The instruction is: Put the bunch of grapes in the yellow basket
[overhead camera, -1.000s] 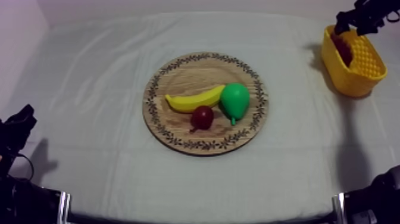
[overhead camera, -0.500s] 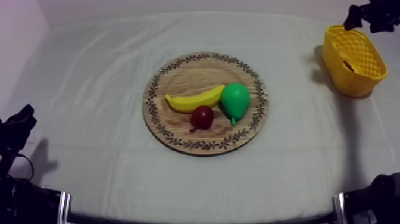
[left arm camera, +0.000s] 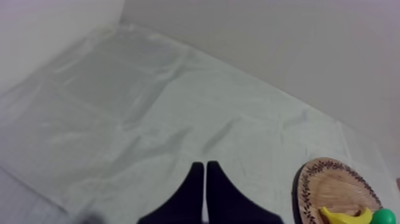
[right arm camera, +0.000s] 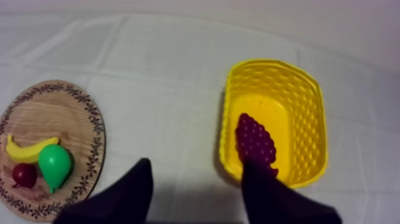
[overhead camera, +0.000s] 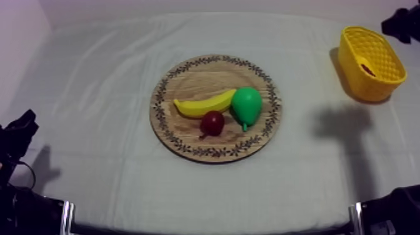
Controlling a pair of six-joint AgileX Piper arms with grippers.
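The job looks done. The bunch of grapes (right arm camera: 256, 143) lies inside the yellow basket (right arm camera: 305, 113), down on its floor, and not on the wooden board (overhead camera: 187, 81). I think nothing is left but for the arm to go and rest. The right gripper (right arm camera: 199, 190) hangs over the cloth (right arm camera: 166, 71) just beside the basket. Its two black fingers are wide apart with nothing between them. The left gripper (left arm camera: 205, 192) sits low at its own side, fingers pressed together into a thin point, holding nothing. The grapes are dark purple and bumpy, like lots of little balls stuck together. The basket is bright plastic with small holes all over its walls. The board is round, flat and brown, with a ring of little leaves on its rim. On it lie a smooth curved banana (overhead camera: 203, 105), a shiny green pear (overhead camera: 247, 105) and a small red fruit (overhead camera: 212, 123), close together.
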